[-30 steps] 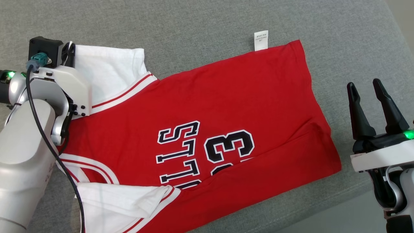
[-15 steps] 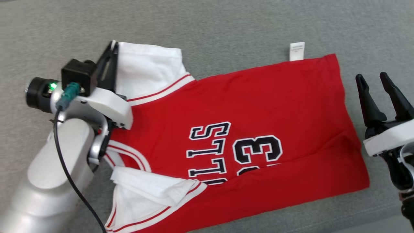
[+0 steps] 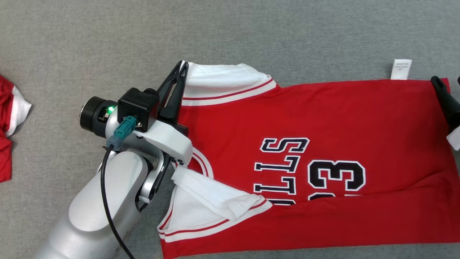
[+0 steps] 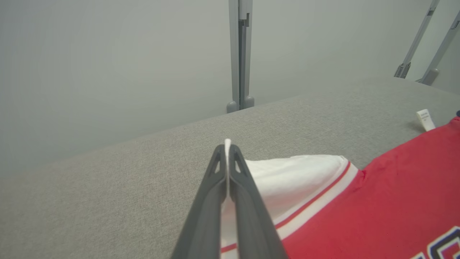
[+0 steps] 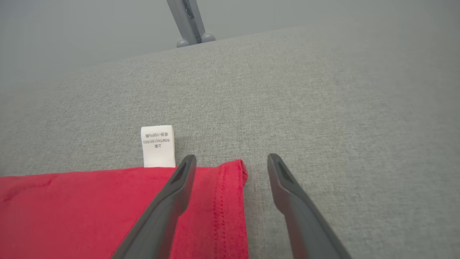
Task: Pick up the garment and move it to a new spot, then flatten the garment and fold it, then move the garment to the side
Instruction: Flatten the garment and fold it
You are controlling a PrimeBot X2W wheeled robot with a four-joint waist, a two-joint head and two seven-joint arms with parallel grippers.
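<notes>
The garment, a red jersey with black-and-white lettering, lies spread on the grey surface. Its small white tag pokes out at the far hem. My left gripper is shut on the edge of the far white sleeve; the left wrist view shows white cloth pinched between the fingers. The near sleeve lies folded over itself. My right gripper is open, and the garment's far hem corner sits between its fingers, beside the tag.
Another red garment with a white edge lies at the far left of the grey surface. Grey metal posts stand behind the surface's far edge. Bare surface stretches beyond the jersey and to the right of the hem.
The head camera has swung left, so everything sits further right. My left gripper has lifted the far sleeve's edge. My right gripper has reached the far hem corner.
</notes>
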